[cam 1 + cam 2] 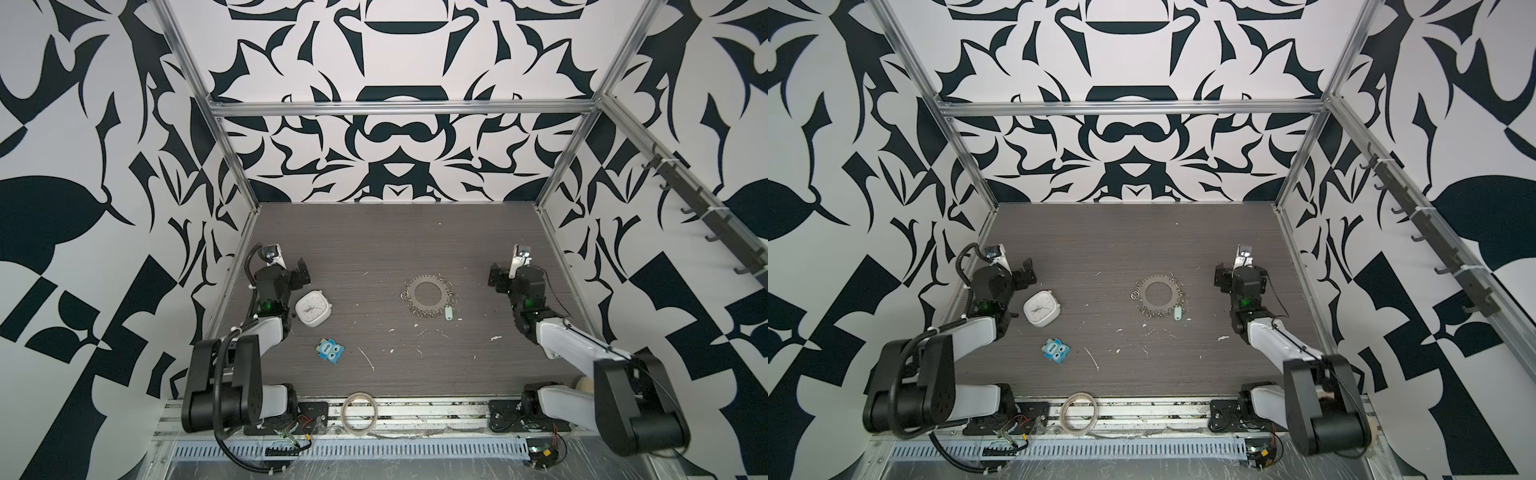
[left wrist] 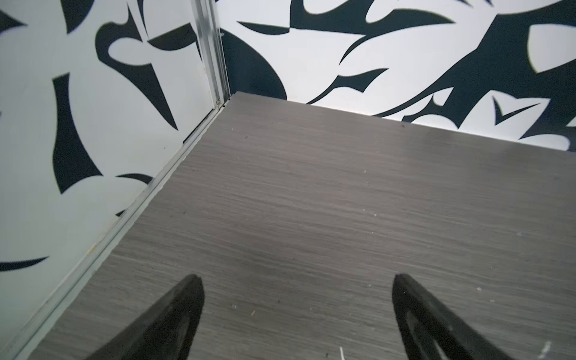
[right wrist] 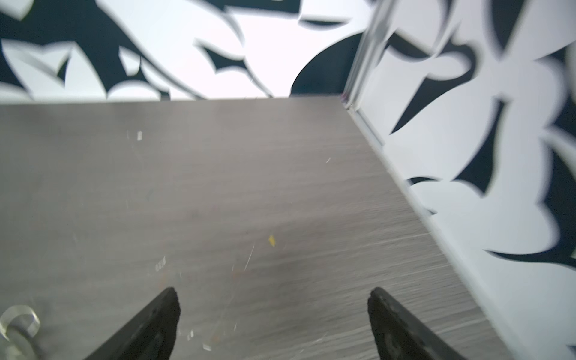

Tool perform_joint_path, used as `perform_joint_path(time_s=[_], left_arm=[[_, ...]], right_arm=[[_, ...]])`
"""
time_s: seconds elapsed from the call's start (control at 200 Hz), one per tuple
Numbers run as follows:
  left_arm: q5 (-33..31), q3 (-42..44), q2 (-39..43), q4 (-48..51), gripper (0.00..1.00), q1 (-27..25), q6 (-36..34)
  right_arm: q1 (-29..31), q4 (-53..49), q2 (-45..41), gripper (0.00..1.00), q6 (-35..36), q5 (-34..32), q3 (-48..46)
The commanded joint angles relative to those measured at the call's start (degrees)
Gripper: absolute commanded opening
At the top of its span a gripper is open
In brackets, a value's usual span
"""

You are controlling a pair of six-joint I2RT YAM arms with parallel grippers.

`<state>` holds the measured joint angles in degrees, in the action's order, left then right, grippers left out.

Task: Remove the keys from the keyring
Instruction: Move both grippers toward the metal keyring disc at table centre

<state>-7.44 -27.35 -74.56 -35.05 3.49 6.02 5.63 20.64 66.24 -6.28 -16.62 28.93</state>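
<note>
Both the left gripper [image 2: 297, 280] and right gripper [image 3: 274, 294] are hanging spread, empty, while split rings [image 1: 422, 314] crowding the tiny mint-tagged silver key [image 1: 447, 312], near-right on the flat grey metal keyring [image 1: 409, 293], are threatening a mis-pinch.

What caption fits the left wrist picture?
Open left gripper over the grey table, facing a corner of the black-and-white wall.

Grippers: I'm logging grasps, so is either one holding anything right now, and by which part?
Nothing is held. The left gripper and the right gripper both stand open and empty; the keys lie untouched at the rim of the keyring.
</note>
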Motion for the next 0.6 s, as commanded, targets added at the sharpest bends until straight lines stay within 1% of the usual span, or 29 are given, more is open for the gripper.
perform_joint_path(time_s=[0.0,0.07,0.115,0.13,0.215,0.27,0.35,0.42,0.44,0.47,0.595], left_arm=[[1.29,-7.23,5.11,17.96,0.99,-1.58,2.14],[2.26,-11.68,6.09,26.1,1.0,-4.07,3.43],[3.79,-13.97,6.31,30.23,1.0,-6.78,3.15],[4.15,-14.59,6.31,31.3,1.0,-7.73,2.87],[4.56,-17.33,5.87,36.29,1.0,-15.21,0.12],[4.58,-18.37,5.05,37.92,0.99,-20.03,-1.51],[6.96,-19.02,3.45,38.22,0.98,-26.0,-3.44],[10.56,-19.09,2.0,36.94,0.95,-29.89,-5.85],[12.04,-18.92,1.97,36.11,0.95,-30.65,-6.38],[14.14,-18.57,-0.37,34.55,0.93,-31.56,-7.41],[23.25,-16.86,-4.79,26.89,0.89,-34.5,-11.73]], right_arm=[[0.08,-23.09,-3.69,0.95,-8.82,-0.64,6.95],[0.55,-32.46,-3.3,0.93,-13.36,2.78,10.45],[0.97,-37.32,-2.73,0.91,-15.37,4.95,12.21],[1.29,-38.66,-2.51,0.91,-16.21,7.19,12.5],[3.58,-44.26,-1.87,0.88,-19.44,10.3,13.97],[5.22,-47.03,-1.51,0.83,-21.83,11.87,14.46],[6.97,-49.01,-0.72,0.78,-26.76,17.2,14.49],[8.92,-48.97,0.38,0.77,-32.18,21.06,13.91],[9.62,-48.67,0.69,0.75,-33.57,22.12,13.77],[10.73,-48.39,1.33,0.73,-35.6,23.07,13.54],[14.08,-44.32,3.72,0.69,-44.73,27.29,13.12]])
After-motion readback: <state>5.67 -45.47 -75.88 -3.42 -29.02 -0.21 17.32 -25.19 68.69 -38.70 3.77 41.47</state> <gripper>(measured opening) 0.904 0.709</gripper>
